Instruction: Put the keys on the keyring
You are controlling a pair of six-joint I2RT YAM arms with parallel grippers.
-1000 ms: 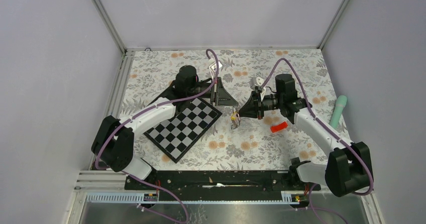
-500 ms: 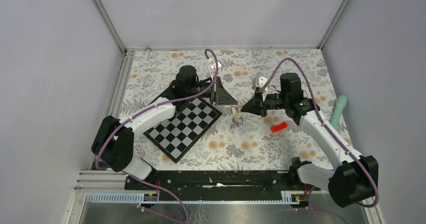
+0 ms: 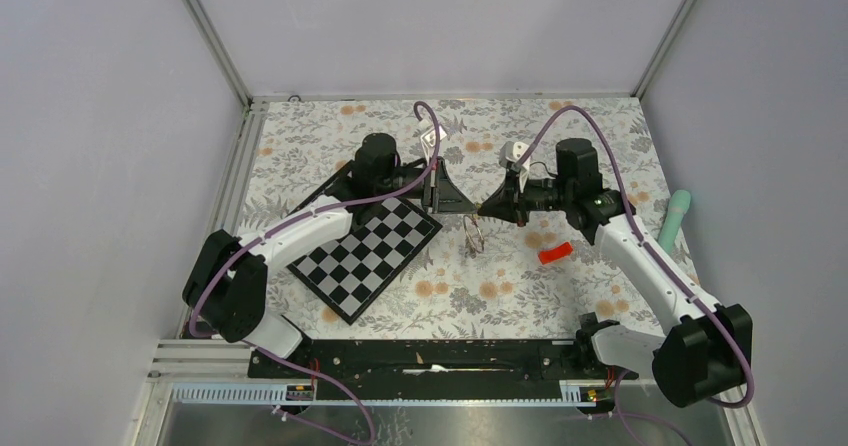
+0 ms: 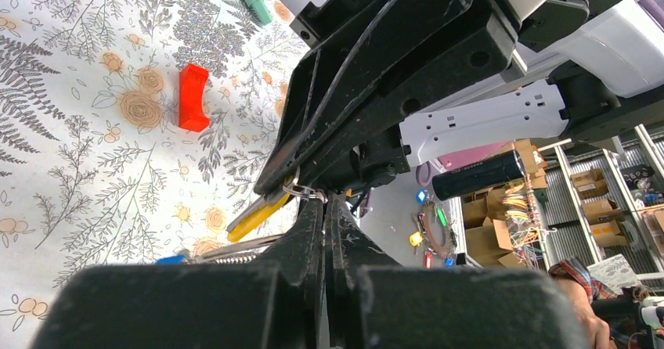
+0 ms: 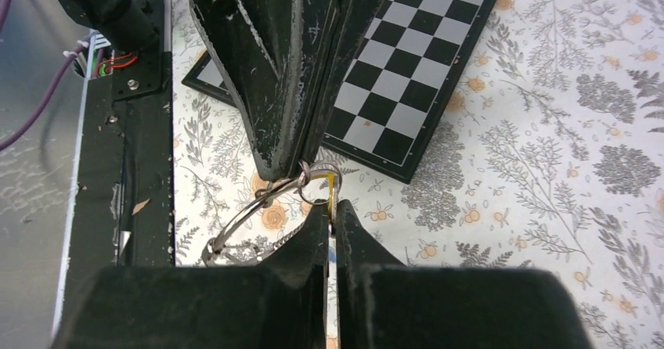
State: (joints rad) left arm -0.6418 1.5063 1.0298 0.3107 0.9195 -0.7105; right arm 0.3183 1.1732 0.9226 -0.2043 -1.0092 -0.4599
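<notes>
The keyring hangs clear of the flowered tablecloth, held between my two arms with the keys gathered at it. My left gripper is squeezed tight on the ring's wire, and my right gripper is pinched flat on the gold-headed key, while the blue-capped key shows just below. The chessboard lies under my left arm, and the red block and green handle lie off to my right.

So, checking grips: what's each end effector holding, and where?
The left end effector pinches the keyring by its rim; the right end effector the yellow-headed key, apparently at its head.
</notes>
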